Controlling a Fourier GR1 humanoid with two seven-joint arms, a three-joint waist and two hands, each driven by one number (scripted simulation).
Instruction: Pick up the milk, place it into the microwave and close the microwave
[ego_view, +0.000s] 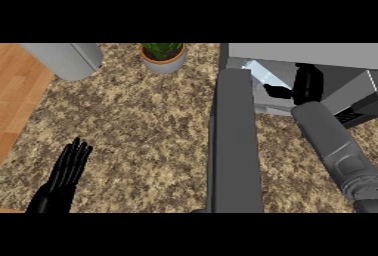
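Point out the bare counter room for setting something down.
Widest bare speckled counter: between the open left hand and the dark grey microwave door, below the potted plant and grey cylinder. Crowded: the microwave opening, where the right hand reaches in.

One microwave (310, 55) upper right, door (235, 145) open. One potted plant (163, 56) top centre. One grey canister (65, 59) upper left. Two black hands: left hand (65, 172), right hand (304, 85).
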